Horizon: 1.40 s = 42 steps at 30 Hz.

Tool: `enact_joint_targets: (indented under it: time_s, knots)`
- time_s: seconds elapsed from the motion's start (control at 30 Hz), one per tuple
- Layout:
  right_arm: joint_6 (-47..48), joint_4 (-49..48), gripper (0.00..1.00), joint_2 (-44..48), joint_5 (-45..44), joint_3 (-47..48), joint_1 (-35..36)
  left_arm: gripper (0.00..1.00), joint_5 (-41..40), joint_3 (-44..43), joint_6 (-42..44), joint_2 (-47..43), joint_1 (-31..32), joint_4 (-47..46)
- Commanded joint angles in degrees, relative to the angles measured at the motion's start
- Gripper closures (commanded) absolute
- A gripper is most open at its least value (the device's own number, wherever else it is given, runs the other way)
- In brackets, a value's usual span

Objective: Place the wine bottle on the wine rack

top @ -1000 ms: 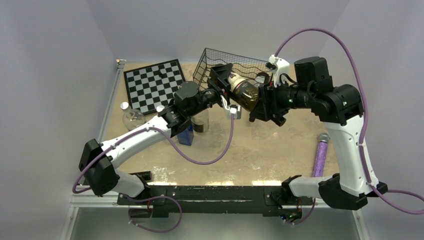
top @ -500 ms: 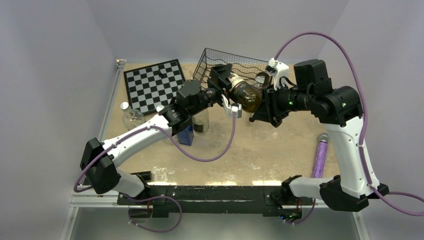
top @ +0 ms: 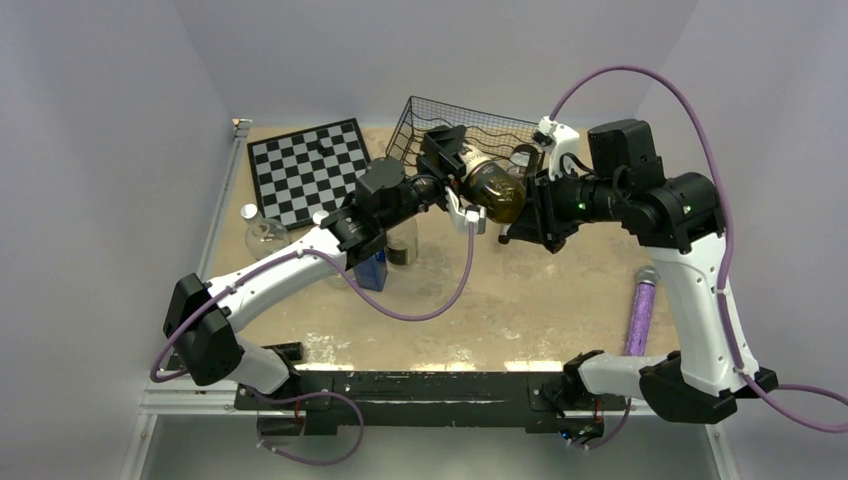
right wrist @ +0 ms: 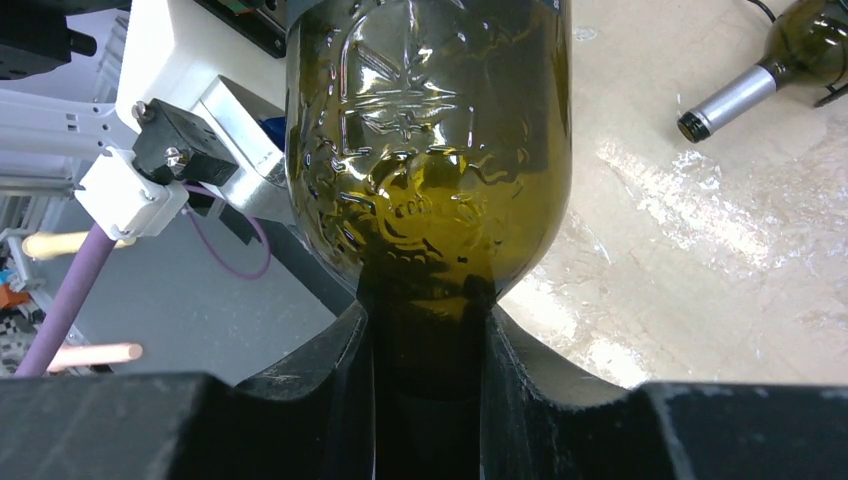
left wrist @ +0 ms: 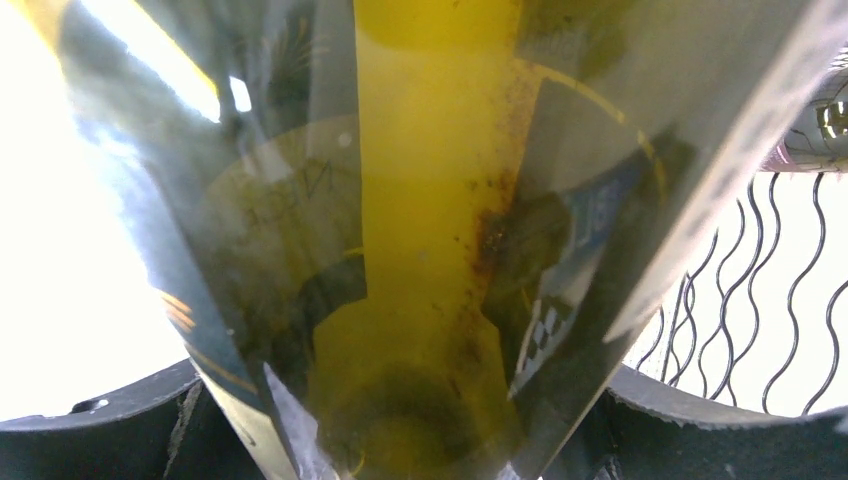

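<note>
An olive-green wine bottle hangs in the air between both grippers, just in front of the black wire wine rack. My left gripper is shut on the bottle's body, which fills the left wrist view, with my left gripper at the bottom edge. My right gripper is shut on the bottle's neck. In the right wrist view the embossed shoulder of the bottle sits above my right gripper. The rack's wavy wires show at the right of the left wrist view.
A second green bottle with a grey foil neck lies in the rack. A chessboard lies at the back left. A glass jar, a blue object and a purple tube are on the table.
The bottle has stayed about where it was. My right gripper has closed on the bottle's neck.
</note>
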<state>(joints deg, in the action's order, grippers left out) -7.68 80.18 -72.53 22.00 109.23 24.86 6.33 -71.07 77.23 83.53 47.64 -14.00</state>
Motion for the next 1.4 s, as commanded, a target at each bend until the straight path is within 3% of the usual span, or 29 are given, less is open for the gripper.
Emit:
enact_joint_targets:
  time_s: [0.0,0.1,0.17,0.3,0.4,0.83,1.0,1.37]
  knots:
    - [-0.2,-2.5,1.00,0.8,0.1,1.0,0.6,1.00,-2.5,-5.8,-4.9,-1.9,0.8,-12.6]
    - [-0.9,-2.4,1.00,0.7,-1.3,2.5,0.6,1.00,-3.2,-5.4,-5.1,-2.1,0.8,-13.8]
    - [-1.7,-3.0,1.00,1.0,-2.4,3.2,0.6,0.86,-3.4,-4.9,-5.0,-2.3,0.9,-14.3]
    - [-2.6,-3.8,1.00,1.9,-4.9,4.7,0.6,0.26,-3.3,-3.7,-4.9,-3.0,0.9,-14.5]
    - [-3.7,-4.2,1.00,2.4,-7.9,6.1,0.6,0.02,-3.2,-2.9,-4.9,-3.1,1.0,-15.1]
    - [-8.9,-11.2,1.00,6.5,-23.5,4.1,0.6,0.01,-4.9,-0.4,-6.6,-4.8,1.4,-14.1]
    - [-9.3,-16.2,1.00,8.0,-24.1,-3.6,0.7,0.01,-10.5,-6.2,-18.6,-5.6,1.4,-7.0]
    - [-8.3,-46.9,1.00,18.0,-17.9,-34.7,4.7,0.05,-22.3,-21.6,-51.8,-7.1,1.3,11.4]
